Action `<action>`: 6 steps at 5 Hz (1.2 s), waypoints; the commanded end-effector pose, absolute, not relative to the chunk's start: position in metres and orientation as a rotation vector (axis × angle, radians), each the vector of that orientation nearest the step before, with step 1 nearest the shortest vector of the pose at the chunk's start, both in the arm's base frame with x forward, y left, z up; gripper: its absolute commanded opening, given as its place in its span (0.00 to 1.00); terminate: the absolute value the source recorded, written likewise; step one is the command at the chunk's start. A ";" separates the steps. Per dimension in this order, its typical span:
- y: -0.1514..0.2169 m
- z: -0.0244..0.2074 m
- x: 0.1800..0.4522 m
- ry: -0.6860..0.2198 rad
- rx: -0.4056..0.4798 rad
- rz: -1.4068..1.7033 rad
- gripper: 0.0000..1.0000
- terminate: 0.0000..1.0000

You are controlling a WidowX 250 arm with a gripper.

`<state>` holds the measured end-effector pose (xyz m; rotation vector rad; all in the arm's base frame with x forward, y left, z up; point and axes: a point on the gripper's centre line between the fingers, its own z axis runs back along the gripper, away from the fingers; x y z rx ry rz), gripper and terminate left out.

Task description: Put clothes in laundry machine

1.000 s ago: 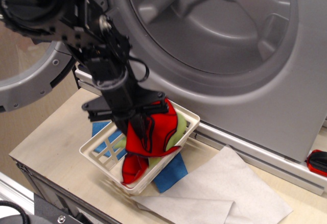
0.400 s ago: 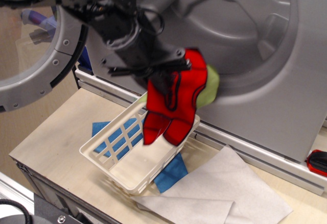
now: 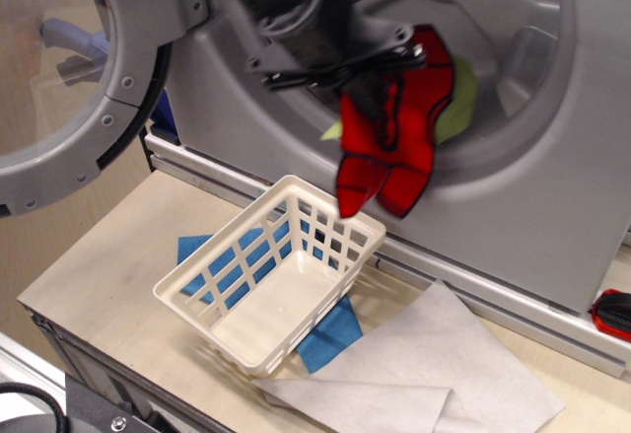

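My black gripper [image 3: 380, 83] is shut on the clothes and holds them in the air in front of the lower rim of the washer's drum mouth. The red fabric piece with black edging [image 3: 396, 132] hangs down from the fingers. The lime-green cloth [image 3: 458, 103] shows behind it on the right, with a sliver at its left. The laundry machine [image 3: 552, 157] is a silver-grey front loader with its drum open and grey paddles inside. Its round door [image 3: 89, 127] stands open at the left.
A white lattice basket [image 3: 266, 290] stands empty on the wooden table, tilted, on a blue cloth [image 3: 330, 329]. Pale grey sheets [image 3: 424, 369] lie at the front right. A red and black object [image 3: 613, 313] sits at the right edge.
The gripper has lifted the red and green clothes out of the basket and carried them up and to the right, to the drum mouth. The basket is now empty.
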<state>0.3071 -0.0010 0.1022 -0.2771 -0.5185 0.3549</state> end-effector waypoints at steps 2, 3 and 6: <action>-0.015 0.104 0.352 -0.639 -0.328 0.340 0.00 0.00; -0.015 0.093 0.360 -0.688 -0.321 0.356 0.00 0.00; -0.023 0.092 0.360 -0.660 -0.203 0.336 1.00 1.00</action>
